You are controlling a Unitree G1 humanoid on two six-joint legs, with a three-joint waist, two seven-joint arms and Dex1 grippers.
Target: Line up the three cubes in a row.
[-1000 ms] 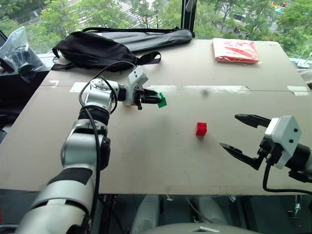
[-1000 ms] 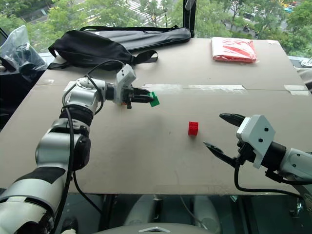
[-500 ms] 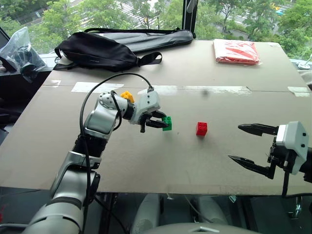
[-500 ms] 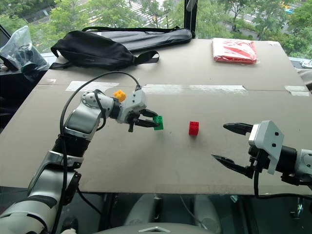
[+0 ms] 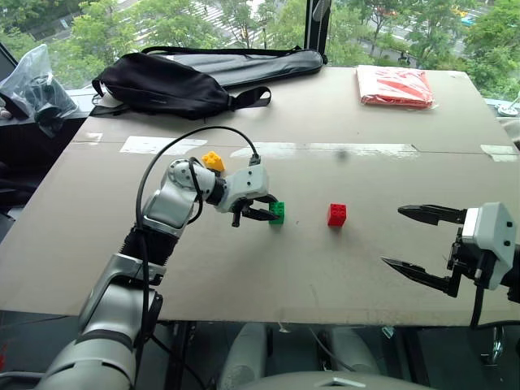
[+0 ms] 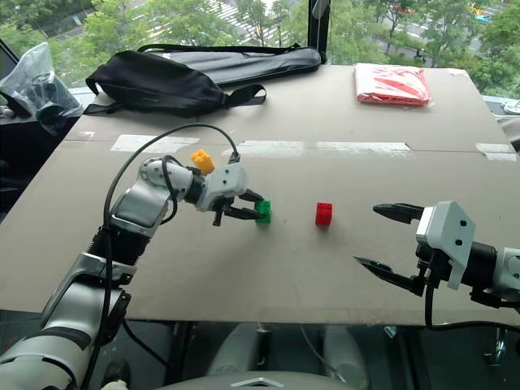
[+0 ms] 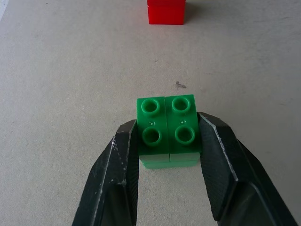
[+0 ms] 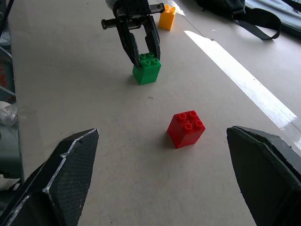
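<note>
Getting bright, even daylight from the windows beyond the table's (image 5: 390, 268) far edge, leaving only soft, short shadows under the green cube (image 8: 146, 68) and red cube (image 8: 186, 128). Catching mild glare along the pale tape strip (image 8: 244, 87) in the right wrist view. Staying sharp throughout, blurring slightly only on the near black fingers (image 8: 56, 183).

Green cube (image 7: 167, 129): bright green, studs the same green. Red cube (image 5: 335, 214): plain red. Yellow cube (image 5: 213, 161): orange-yellow. Left claw (image 5: 264, 213) and right claw (image 5: 422, 240): black fingers, white housings. Bench (image 5: 325, 276): pale grey-beige, crossed by a whitish tape strip (image 5: 341, 149). Bag (image 5: 158, 85): black. Packet (image 5: 392, 84): red with white markings.
</note>
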